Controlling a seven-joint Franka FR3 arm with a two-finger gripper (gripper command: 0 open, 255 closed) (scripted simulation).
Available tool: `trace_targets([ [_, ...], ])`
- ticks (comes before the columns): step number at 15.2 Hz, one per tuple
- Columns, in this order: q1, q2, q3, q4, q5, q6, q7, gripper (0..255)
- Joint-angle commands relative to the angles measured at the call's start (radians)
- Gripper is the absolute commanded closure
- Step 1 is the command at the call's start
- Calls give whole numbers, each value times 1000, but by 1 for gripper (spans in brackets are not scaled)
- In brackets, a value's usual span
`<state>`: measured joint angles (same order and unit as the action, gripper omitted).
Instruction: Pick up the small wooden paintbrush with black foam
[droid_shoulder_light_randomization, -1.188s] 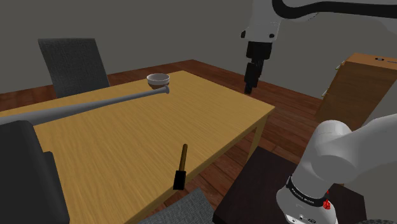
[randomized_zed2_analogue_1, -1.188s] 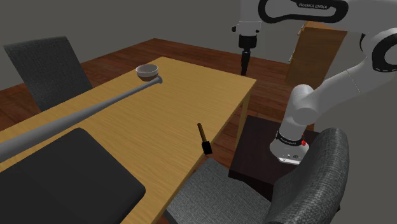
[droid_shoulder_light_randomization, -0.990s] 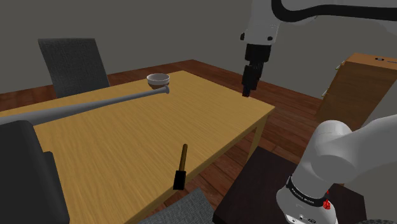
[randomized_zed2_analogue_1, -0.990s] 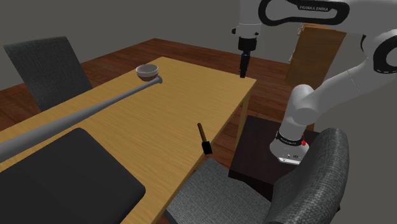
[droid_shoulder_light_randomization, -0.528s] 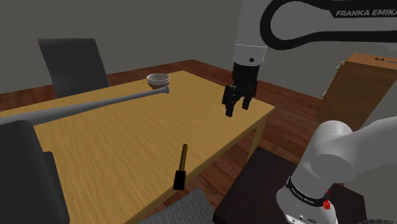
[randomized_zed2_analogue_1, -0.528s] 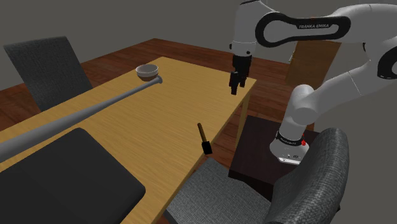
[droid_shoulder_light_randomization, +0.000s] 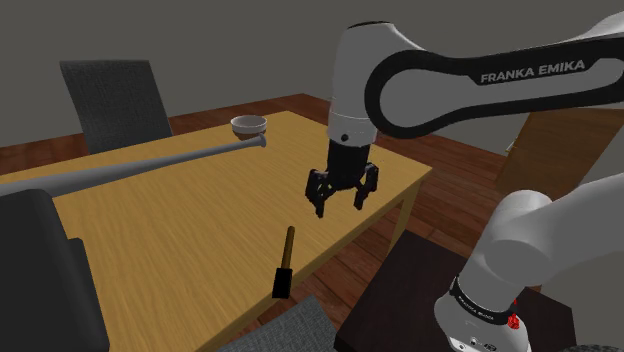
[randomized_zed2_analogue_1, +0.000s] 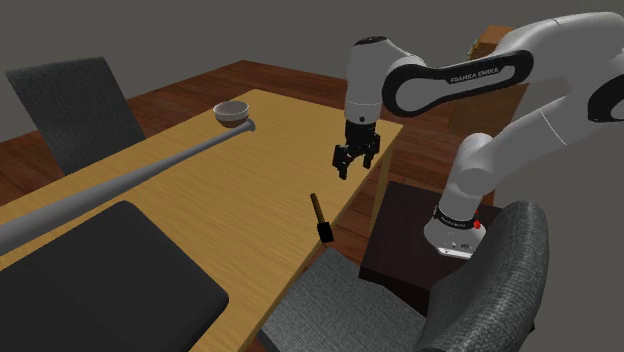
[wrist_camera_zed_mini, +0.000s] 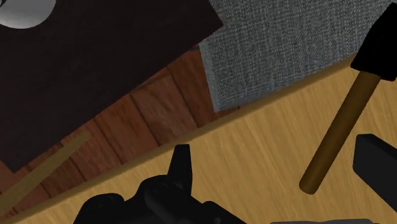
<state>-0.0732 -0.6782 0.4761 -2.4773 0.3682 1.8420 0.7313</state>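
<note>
the paintbrush lies flat right by the table edge that faces the robot's stand. its black foam head is nearest that edge and the wooden handle points inward. the gripper hangs over the table near the handle end, not touching it, fingers spread wide with nothing between them. a bowl and a grey bat sit toward the far edge.

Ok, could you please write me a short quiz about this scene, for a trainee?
1. True or false: the claw is shut on the paintbrush.
2. On the table, the paintbrush's black foam end points toward: A) the claw; B) the grey chair closest to it; C) the table's middle.
3. Fill in: the claw's fingers stand ___.
Key: 1 false; 2 B; 3 open.
</note>
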Motion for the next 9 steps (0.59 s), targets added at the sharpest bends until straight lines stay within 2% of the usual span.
trace_targets([
  [1, -28, 55, 65, 19, 16, 55, 112, 0],
  [5, -101, 190, 206, 68, 14, 171, 335, 0],
  [9, -204, 362, 357, 141, -59, 284, 587, 0],
])
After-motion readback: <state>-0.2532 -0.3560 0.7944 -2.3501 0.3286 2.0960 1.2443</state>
